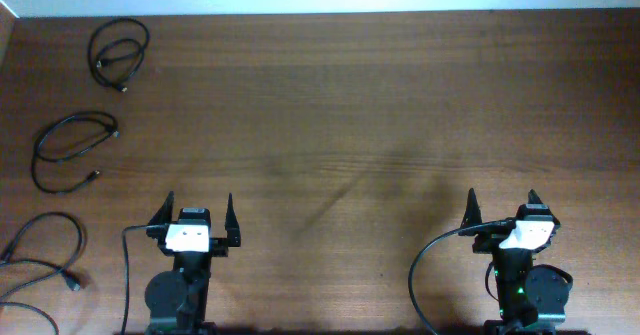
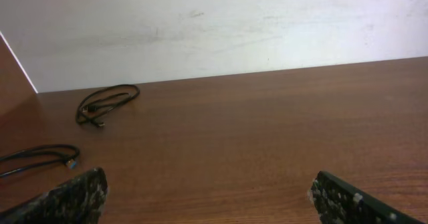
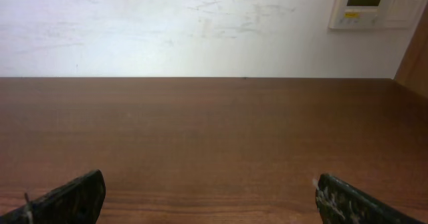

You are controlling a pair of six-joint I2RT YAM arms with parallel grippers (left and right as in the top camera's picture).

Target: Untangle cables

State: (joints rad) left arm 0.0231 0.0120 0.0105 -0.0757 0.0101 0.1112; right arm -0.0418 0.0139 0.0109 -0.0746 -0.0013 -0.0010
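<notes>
Your left claw [image 1: 200, 205] rests at the near edge of the table [image 1: 350, 125] with its fingers spread wide and nothing between them. Your right claw [image 1: 502, 201] sits well apart to the right, also spread and not gripping anything. The three cables lie apart from one another along the table's left side. The far cable [image 1: 120, 53] is coiled in a small loop near the back corner. The middle cable [image 1: 72, 140] forms a looser, flatter loop in front of it. The near cable [image 1: 80, 243] sprawls just left of the left arm's base and runs off the picture's edge.
</notes>
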